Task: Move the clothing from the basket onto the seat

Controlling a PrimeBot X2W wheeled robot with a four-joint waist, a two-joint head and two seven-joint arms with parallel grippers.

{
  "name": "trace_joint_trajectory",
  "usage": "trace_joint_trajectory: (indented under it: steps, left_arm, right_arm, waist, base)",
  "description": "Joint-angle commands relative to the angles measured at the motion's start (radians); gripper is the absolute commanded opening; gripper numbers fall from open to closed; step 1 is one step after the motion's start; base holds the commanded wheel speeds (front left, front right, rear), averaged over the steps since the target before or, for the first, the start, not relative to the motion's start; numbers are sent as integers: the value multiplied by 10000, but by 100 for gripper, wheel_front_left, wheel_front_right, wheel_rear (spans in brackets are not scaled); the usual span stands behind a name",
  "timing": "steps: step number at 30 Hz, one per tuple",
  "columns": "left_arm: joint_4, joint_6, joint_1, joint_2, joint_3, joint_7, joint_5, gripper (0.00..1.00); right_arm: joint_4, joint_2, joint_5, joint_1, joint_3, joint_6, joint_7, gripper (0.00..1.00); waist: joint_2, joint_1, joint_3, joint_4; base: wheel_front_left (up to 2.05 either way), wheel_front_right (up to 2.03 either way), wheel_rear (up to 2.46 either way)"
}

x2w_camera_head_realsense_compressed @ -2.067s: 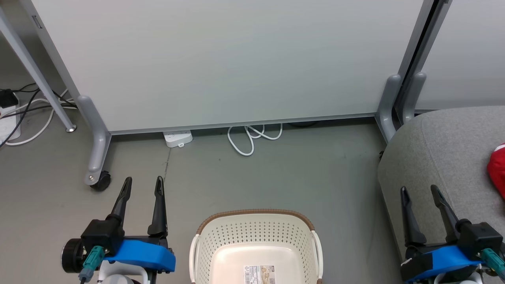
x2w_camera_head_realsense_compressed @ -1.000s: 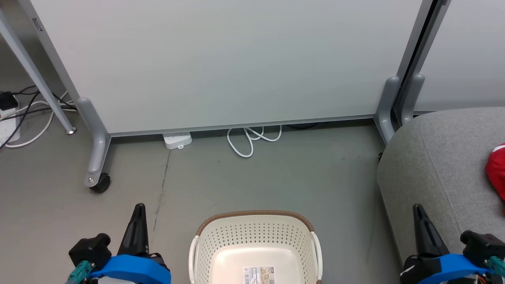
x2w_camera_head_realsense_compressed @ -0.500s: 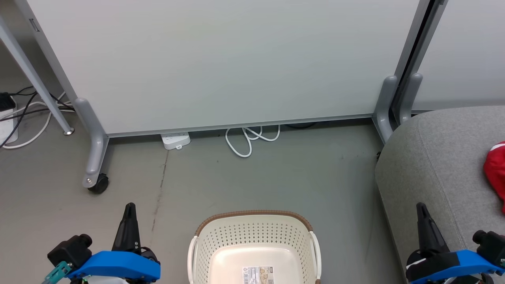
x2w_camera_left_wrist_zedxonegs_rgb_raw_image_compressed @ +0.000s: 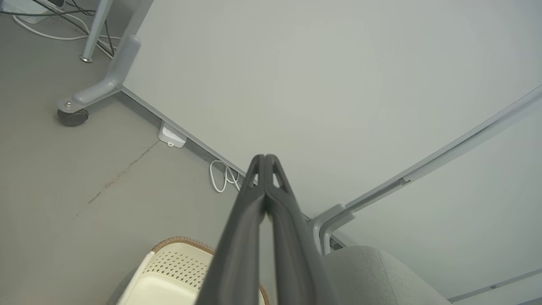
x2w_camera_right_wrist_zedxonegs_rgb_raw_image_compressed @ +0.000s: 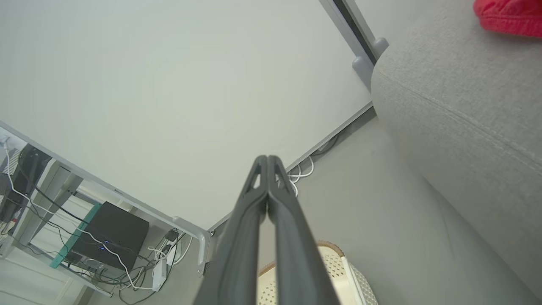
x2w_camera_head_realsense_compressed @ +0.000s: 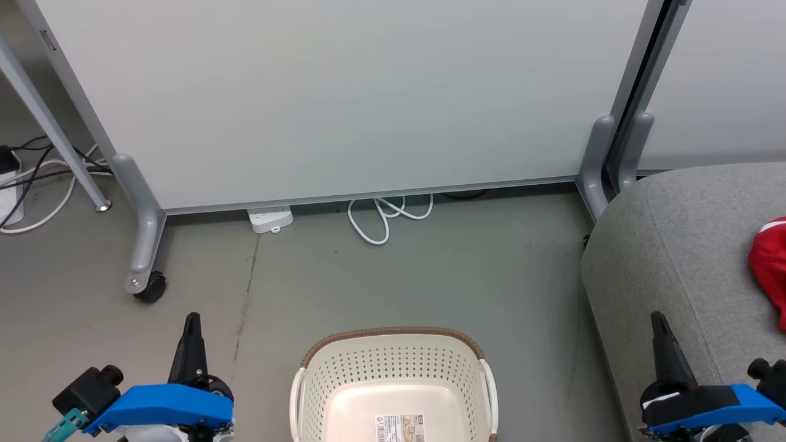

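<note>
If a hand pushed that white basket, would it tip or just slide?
Probably slide: the basket looks like perforated plastic with no clothes on the visible part of its base, so likely light, and the floor looks smooth. Its broad base makes tipping unlikely.

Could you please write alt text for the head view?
A cream laundry basket, no clothes visible inside, stands on the floor between the shut left tool and right tool. At right, a red garment lies on a grey seat.
</note>
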Motion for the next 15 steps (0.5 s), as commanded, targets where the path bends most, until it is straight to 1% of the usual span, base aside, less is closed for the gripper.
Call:
trace_joint_trajectory:
  steps: [1, 15]
  left_arm:
    - [-171, -80, -294, 8, 68, 65, -233, 0]
    - [-269, -93, -361, 9, 271, 508, -1926, 0]
  right_arm:
    - [-150, -28, 259, -329, -20, 3, 44, 0]
    - [-219, -23, 2054, -421, -50, 3, 499, 0]
  waist:
    - [0, 0, 0, -4]
    - [0, 0, 9, -72]
  base:
    - [0, 0, 0]
    - [0, 0, 0]
